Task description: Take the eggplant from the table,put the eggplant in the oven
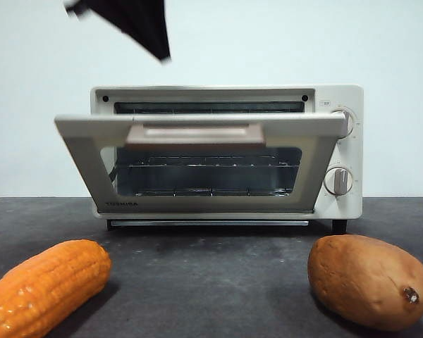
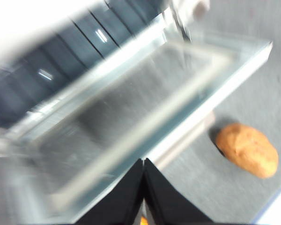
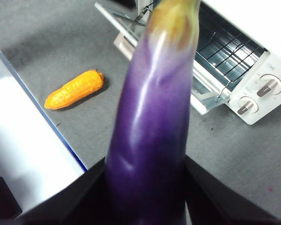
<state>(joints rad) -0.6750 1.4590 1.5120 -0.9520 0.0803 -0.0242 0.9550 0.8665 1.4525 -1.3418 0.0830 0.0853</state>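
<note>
An orange corn cob (image 1: 42,285) and brown tuber (image 1: 370,280) lie near the cream oven (image 1: 342,95), its glass door (image 1: 197,165) half-open. The long purple eggplant (image 3: 152,126) is clamped aloft by the right gripper (image 3: 145,187); the left gripper (image 2: 144,187), jaws closed empty, is poised above the door.

A plain white wall (image 1: 268,42) fills the space behind the dark grey, mottled worktop (image 1: 211,282); light is even and soft, and a white panel with a blue edge (image 3: 23,136) lies beside it

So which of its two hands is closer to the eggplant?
The right: its fingers are clamped around the eggplant, held above the table. The left gripper is shut, over the oven door.
</note>
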